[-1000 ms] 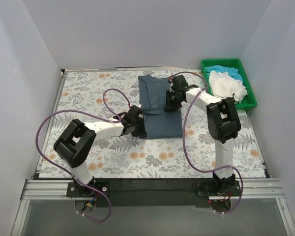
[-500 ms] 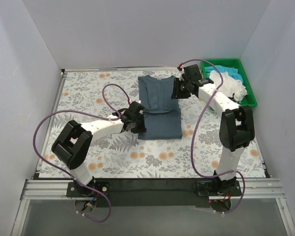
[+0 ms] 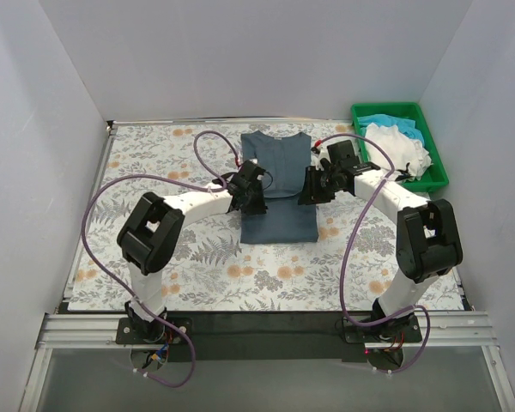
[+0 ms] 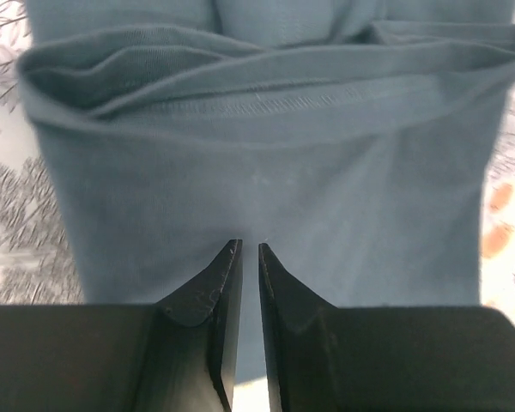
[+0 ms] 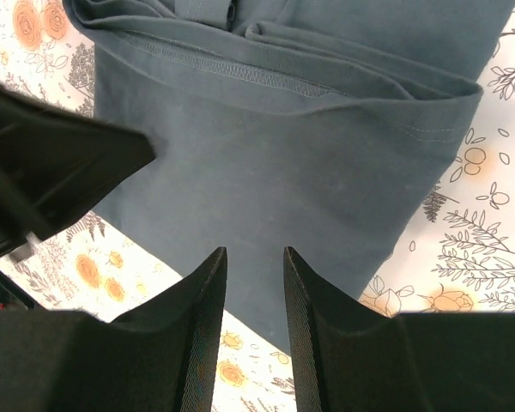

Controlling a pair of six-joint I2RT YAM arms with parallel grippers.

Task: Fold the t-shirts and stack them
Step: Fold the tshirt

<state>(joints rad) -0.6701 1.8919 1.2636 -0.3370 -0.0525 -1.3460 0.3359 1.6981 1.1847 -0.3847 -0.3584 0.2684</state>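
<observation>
Top external view: a floral-printed table [image 3: 146,163] fills the middle of the frame, with both arms reaching from the bottom edge toward its centre.
Left arm: it bends in from the lower left, and the left gripper [image 3: 251,187] sits at the left edge of the dark shirt.
Left gripper state: on the left wrist view the left gripper [image 4: 248,248] has its fingers only a thin slit apart, with nothing between them. The tips hang over the flat cloth.
Dark slate t-shirt [image 3: 279,202]: it lies at the centre of the table, folded into a narrow upright rectangle, collar toward the top of the frame and sleeves tucked in.
Shirt on the left wrist view: the dark slate t-shirt [image 4: 266,180] shows a layered, hemmed fold across the top of the picture and smooth cloth below it.
Shirt on the right wrist view: the dark slate t-shirt [image 5: 275,172] runs from the top down to a corner beside the fingers.
Right gripper [image 3: 314,185]: it is at the shirt's right edge, level with the left one.
Right gripper state: the right gripper [image 5: 255,251] is parted by a modest gap and holds nothing.
Green tray [image 3: 395,106]: it sits at the upper right, on the printed cloth.
Tray contents: a crumpled white t-shirt [image 3: 399,148] lies on a turquoise t-shirt [image 3: 379,121].
</observation>
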